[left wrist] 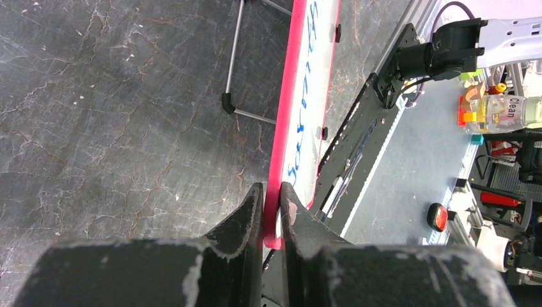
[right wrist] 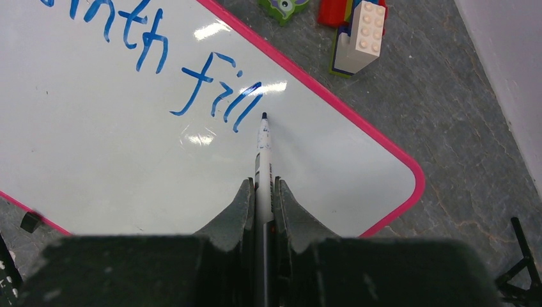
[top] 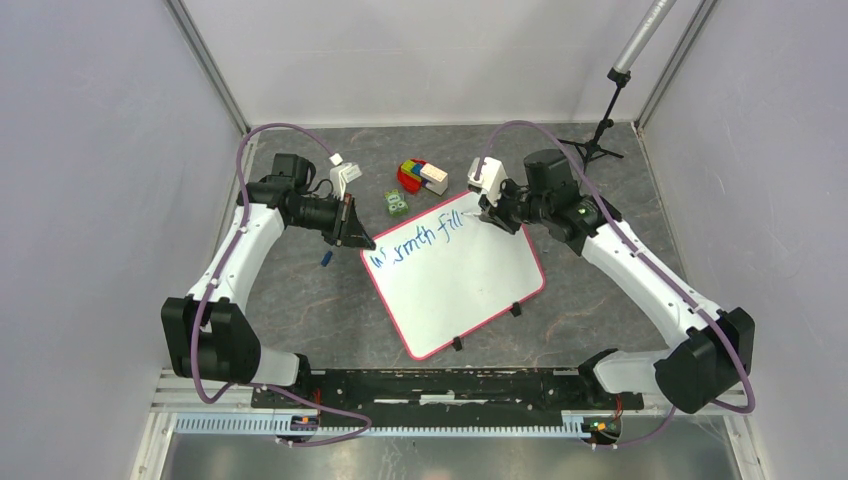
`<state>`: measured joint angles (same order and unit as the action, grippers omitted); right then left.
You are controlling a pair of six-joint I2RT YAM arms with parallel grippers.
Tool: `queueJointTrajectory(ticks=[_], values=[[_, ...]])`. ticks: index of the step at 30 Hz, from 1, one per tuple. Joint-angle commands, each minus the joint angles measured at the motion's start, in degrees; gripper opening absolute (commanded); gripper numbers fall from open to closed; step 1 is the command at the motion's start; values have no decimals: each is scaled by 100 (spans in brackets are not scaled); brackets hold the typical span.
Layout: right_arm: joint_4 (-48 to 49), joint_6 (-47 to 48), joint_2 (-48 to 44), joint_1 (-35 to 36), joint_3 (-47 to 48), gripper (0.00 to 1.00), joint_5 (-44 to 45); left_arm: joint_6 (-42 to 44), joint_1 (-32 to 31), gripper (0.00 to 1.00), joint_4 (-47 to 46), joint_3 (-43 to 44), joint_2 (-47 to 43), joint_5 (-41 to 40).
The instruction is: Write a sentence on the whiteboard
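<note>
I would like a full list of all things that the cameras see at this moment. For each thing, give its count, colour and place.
whiteboard: one, white with a pink-red rim, slanted at mid-table
lettering: one line, blue, reads roughly "us smth fill", along the board's far edge
clips: two in the top view, black, on the board's near edge
marker: one, white, tip at the board just after "fill"
block pile: one, red, yellow, green, blue and white, beyond the board
small toy: one, green, left of the blocks
small object: one, blue, left of the board
stand: one, black, far right corner
table: one, dark grey
left gripper: black, shut on the board's rim
right gripper: black, shut on the marker
</note>
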<state>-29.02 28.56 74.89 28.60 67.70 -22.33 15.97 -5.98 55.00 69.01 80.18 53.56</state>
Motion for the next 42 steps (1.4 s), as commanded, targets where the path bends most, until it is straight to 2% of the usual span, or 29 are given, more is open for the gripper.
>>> queueJointTrajectory(ticks=[1,11,31,42], values=[[178,-19,54,-12,184,0,-140,166,-18,2,-104,-19,-88,-219],[65,112,-58,-8,-45,0,-266,161,-17,2,-103,-2,-59,-222],[-176,406,-232,-73,-204,0,202,139,-17,2,-103,7,-60,-233],[-369,428,-311,-74,-370,0,-171,126,-27,2,-104,17,-40,-234]])
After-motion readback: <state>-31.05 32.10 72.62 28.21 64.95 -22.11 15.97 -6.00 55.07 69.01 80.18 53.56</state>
